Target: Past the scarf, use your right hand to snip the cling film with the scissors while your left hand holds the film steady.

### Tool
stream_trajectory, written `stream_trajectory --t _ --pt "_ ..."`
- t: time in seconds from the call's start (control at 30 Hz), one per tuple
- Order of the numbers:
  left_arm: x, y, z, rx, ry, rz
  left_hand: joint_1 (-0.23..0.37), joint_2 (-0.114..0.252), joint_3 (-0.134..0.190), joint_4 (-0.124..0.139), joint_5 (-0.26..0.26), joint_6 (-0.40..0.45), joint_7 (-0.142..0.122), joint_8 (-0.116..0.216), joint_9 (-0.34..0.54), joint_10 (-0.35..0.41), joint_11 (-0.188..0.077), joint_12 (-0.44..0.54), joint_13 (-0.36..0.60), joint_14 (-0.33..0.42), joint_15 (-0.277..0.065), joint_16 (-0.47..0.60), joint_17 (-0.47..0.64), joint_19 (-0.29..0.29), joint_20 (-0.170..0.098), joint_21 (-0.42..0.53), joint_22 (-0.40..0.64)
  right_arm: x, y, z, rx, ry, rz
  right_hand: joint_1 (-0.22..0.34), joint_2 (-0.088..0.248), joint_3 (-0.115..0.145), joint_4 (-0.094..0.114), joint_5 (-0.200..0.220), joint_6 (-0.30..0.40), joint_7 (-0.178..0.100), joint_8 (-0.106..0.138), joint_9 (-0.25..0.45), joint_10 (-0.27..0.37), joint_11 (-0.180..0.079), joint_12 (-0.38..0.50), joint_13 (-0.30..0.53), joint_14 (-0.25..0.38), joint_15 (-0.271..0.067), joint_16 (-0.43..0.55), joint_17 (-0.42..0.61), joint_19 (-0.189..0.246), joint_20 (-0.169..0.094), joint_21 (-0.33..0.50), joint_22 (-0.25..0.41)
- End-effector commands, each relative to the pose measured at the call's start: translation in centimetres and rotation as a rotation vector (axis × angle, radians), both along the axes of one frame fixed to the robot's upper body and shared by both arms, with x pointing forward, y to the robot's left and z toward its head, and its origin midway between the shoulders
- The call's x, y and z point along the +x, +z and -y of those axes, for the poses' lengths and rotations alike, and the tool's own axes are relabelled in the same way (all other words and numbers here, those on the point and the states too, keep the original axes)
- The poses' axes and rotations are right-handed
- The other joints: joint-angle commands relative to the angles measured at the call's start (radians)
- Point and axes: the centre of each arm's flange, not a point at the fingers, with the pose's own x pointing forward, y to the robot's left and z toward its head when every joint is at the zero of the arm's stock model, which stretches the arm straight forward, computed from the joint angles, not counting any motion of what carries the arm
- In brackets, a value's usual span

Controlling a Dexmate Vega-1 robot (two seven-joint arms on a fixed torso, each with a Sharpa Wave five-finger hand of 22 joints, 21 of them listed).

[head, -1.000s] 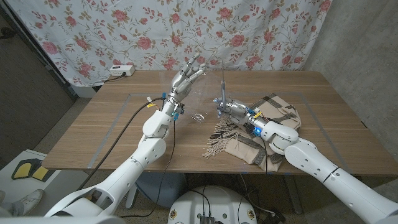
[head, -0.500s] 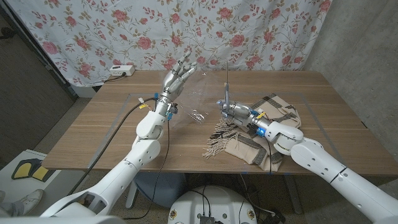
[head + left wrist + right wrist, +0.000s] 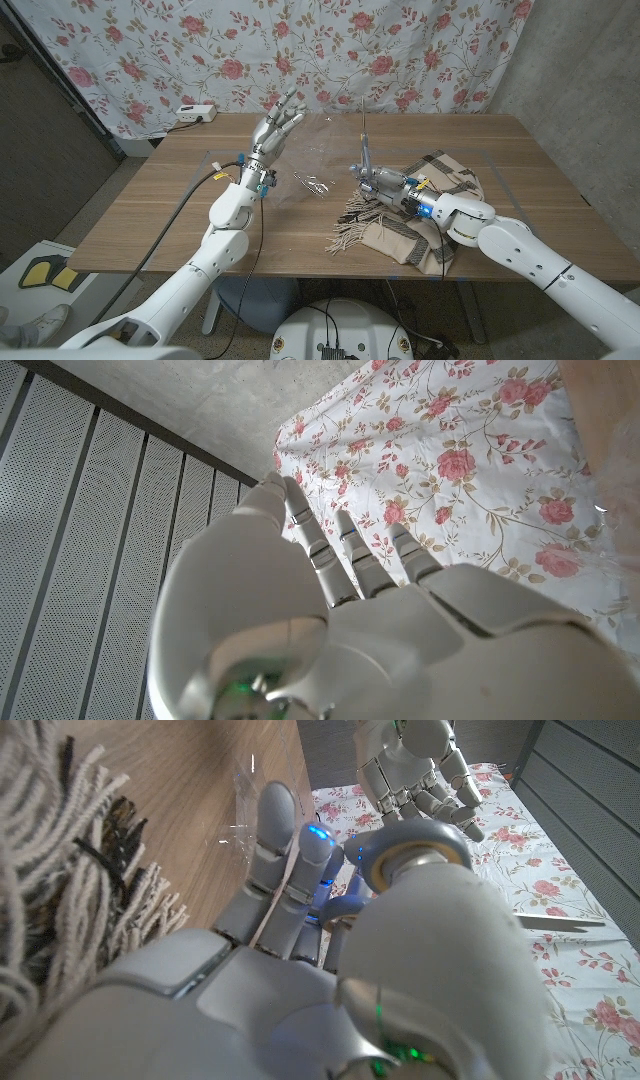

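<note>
My left hand (image 3: 274,129) is raised above the table's back left, fingers stretched upward (image 3: 330,550). A faint sheet of cling film (image 3: 312,183) runs from it down to a creased end on the wood, so the hand appears to hold the film's upper edge. My right hand (image 3: 377,178) grips the scissors (image 3: 365,128) at the handles. Their thin blades stand upright and look closed, just right of the film and apart from it. The beige checked scarf (image 3: 425,200) lies under my right forearm, its fringe toward the table's middle. The right wrist view shows film glints (image 3: 243,815) and my left hand (image 3: 415,760) beyond.
A white power strip (image 3: 195,113) sits at the table's (image 3: 150,215) back left edge. A floral curtain (image 3: 400,50) hangs behind the table. A black cable (image 3: 190,205) runs along my left arm.
My left hand has moved left, and the film's creased end has slid left with it. My right hand with the upright scissors has shifted slightly right.
</note>
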Motion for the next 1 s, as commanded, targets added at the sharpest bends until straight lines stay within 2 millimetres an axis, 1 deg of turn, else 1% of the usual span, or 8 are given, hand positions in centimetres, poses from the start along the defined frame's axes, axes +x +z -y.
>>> stream_trajectory --t 0.03,0.43,0.67,0.77,0.83,0.87,0.9,1.0 --pt "-0.3 -1.1 -1.1 0.000 0.023 -0.029 -0.001 0.000 0.004 -0.003 0.001 0.009 -0.001 0.003 0.003 -0.002 0.000 0.008 0.005 0.015 -0.025 0.000 0.004 0.001 -0.002 0.006 0.002 -1.0 0.4 0.1 -0.029 0.070 -0.058 -0.015 -0.001 0.021 0.001 0.004 0.003 0.007 -0.006 0.004 0.115 -0.097 -0.002 -0.001 0.006 -0.042 0.016 0.003 0.005 -0.092 0.018 -0.010" --pt "-0.3 -2.2 -1.7 -0.007 0.030 -0.053 0.000 -0.001 0.005 -0.004 0.001 0.007 -0.003 0.002 0.003 -0.003 0.000 0.010 0.006 0.014 -0.026 -0.001 0.006 0.001 -0.002 0.006 0.002 -2.1 0.8 0.2 -0.080 0.114 -0.131 -0.074 0.003 0.058 0.018 -0.001 0.017 0.023 -0.013 0.001 0.117 -0.077 -0.014 -0.006 0.004 -0.040 0.039 0.001 0.000 -0.092 0.047 -0.052" --pt "-0.2 -2.8 -1.9 -0.015 0.033 -0.064 -0.001 -0.001 0.005 -0.004 0.001 0.009 -0.004 0.003 0.003 -0.004 0.000 0.011 0.006 0.015 -0.026 -0.001 0.007 0.001 -0.002 0.006 0.002 -2.1 1.3 0.1 -0.097 0.129 -0.117 -0.132 0.013 0.044 0.039 -0.045 0.012 0.033 -0.022 0.006 0.111 -0.073 -0.016 -0.004 0.010 -0.040 0.060 0.001 -0.001 -0.093 0.070 -0.085" --pt "-0.3 -2.9 -2.0 -0.017 0.035 -0.065 0.000 -0.001 0.005 -0.005 0.001 0.009 -0.005 0.003 0.003 -0.003 0.000 0.012 0.007 0.015 -0.026 -0.001 0.007 0.001 -0.003 0.006 0.002 -2.1 1.4 0.0 -0.104 0.129 -0.107 -0.149 0.021 0.012 0.037 -0.113 0.004 0.030 -0.027 0.013 0.103 -0.077 -0.015 0.000 0.011 -0.039 0.092 0.003 -0.018 -0.094 0.087 -0.096" --pt "-0.3 -3.0 -2.1 -0.019 0.036 -0.068 0.000 -0.001 0.005 -0.005 0.001 0.010 -0.004 0.003 0.003 -0.003 0.000 0.013 0.007 0.015 -0.026 -0.001 0.008 0.001 -0.003 0.007 0.002 -2.1 1.6 0.0 -0.112 0.132 -0.095 -0.203 0.002 -0.056 0.046 -0.234 0.017 0.038 -0.033 0.003 0.119 -0.067 -0.015 -0.014 0.011 -0.036 0.137 0.001 -0.002 -0.093 0.102 -0.120" --pt "-0.3 -3.1 -2.1 -0.018 0.037 -0.069 0.000 -0.001 0.005 -0.005 0.001 0.009 -0.004 0.003 0.003 -0.003 0.000 0.013 0.007 0.015 -0.026 -0.001 0.008 0.001 -0.003 0.007 0.002 -2.1 1.6 -0.1 -0.114 0.131 -0.095 -0.211 0.001 -0.066 0.047 -0.259 0.018 0.034 -0.030 0.009 0.119 -0.068 -0.014 -0.014 0.006 -0.035 0.143 0.001 -0.001 -0.093 0.103 -0.126" --pt "-0.3 -3.1 -2.1 -0.019 0.037 -0.071 0.001 -0.001 0.006 -0.006 0.001 0.009 -0.004 0.003 0.003 -0.004 0.000 0.013 0.007 0.015 -0.027 -0.001 0.008 0.001 -0.003 0.007 0.002 -2.1 1.7 -0.1 -0.114 0.135 -0.092 -0.249 -0.004 -0.091 0.061 -0.312 0.022 0.037 -0.032 0.007 0.119 -0.071 -0.014 -0.016 0.000 -0.035 0.151 0.000 0.001 -0.093 0.106 -0.132" --pt "-0.2 -3.3 -2.2 -0.023 0.031 -0.079 0.001 -0.001 0.006 -0.006 0.001 0.010 -0.005 0.003 0.003 -0.004 0.000 0.013 0.006 0.016 -0.026 -0.002 0.008 0.001 -0.003 0.007 0.002 -2.0 1.8 -0.2 -0.125 0.133 -0.079 -0.287 -0.012 -0.119 0.072 -0.390 0.028 0.033 -0.036 0.000 0.117 -0.064 -0.014 -0.019 -0.006 -0.033 0.164 0.000 0.001 -0.092 0.108 -0.137"
